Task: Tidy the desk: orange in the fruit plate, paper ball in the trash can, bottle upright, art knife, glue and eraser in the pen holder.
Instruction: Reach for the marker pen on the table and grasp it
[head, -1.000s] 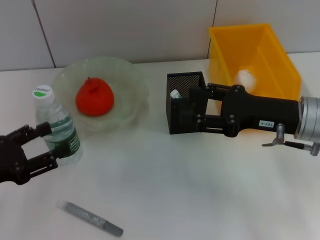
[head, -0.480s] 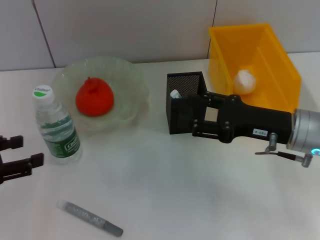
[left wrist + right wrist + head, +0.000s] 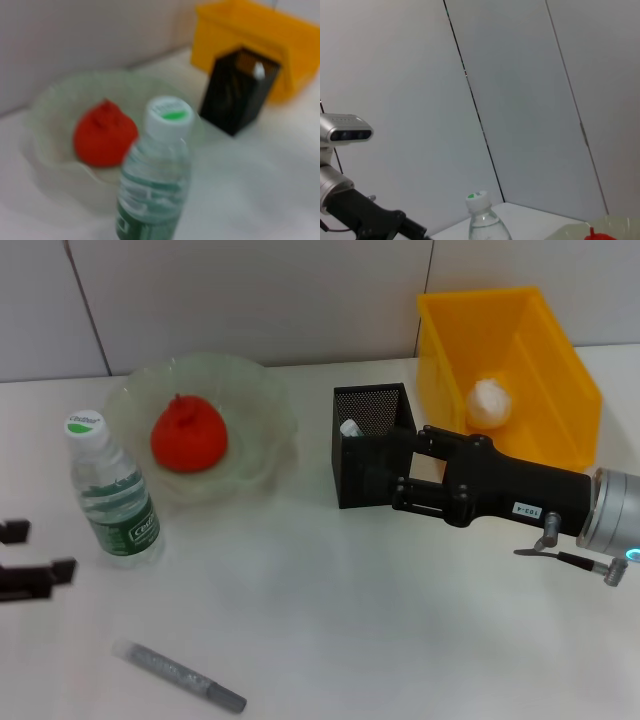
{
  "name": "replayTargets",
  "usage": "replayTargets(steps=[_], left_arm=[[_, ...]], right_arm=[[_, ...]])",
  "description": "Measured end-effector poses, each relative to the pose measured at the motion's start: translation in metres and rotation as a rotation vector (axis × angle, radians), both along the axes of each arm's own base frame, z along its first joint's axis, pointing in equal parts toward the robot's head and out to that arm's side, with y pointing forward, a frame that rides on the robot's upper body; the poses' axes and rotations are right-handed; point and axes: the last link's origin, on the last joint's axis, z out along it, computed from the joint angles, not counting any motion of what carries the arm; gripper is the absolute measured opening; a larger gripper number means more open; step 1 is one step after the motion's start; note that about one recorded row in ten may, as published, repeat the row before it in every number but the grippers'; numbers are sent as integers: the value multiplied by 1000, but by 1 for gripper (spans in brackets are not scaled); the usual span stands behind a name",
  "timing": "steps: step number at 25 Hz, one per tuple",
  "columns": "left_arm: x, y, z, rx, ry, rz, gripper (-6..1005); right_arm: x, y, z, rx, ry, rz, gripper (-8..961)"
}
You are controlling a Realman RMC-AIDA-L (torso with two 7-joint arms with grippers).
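Bottle [image 3: 112, 492] stands upright near the bench's left edge, white cap up, just beside the fruit plate [image 3: 262, 400]. Orange [image 3: 188, 435] sits inside the fruit plate, toward the bench's rear left. Left tool [image 3: 22, 555] at the left edge, its two fingers spread wide and holding nothing, clear of the bottle. Pen holder [image 3: 352, 482] upright at mid-bench toward the rear, a small white-topped item showing inside; trash can [image 3: 560, 350] close beside it at the rear right corner, a white paper ball [image 3: 489, 403] lying in it. Right tool [image 3: 385, 472] reaches in from the right edge and sits against the pen holder's right side; its fingers are apart. Glue [image 3: 178, 675] lies flat on the bench [image 3: 330, 620] near the front left, well apart from both tools.
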Motion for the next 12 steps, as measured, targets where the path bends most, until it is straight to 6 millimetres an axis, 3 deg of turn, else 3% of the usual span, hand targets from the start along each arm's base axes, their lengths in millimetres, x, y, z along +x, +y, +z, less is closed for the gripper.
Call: replayTargets(steps=[12], left_arm=[[34, 0, -38, -145, 184, 64, 677]], right_arm=[[-1, 3, 2, 10, 1, 2, 733]])
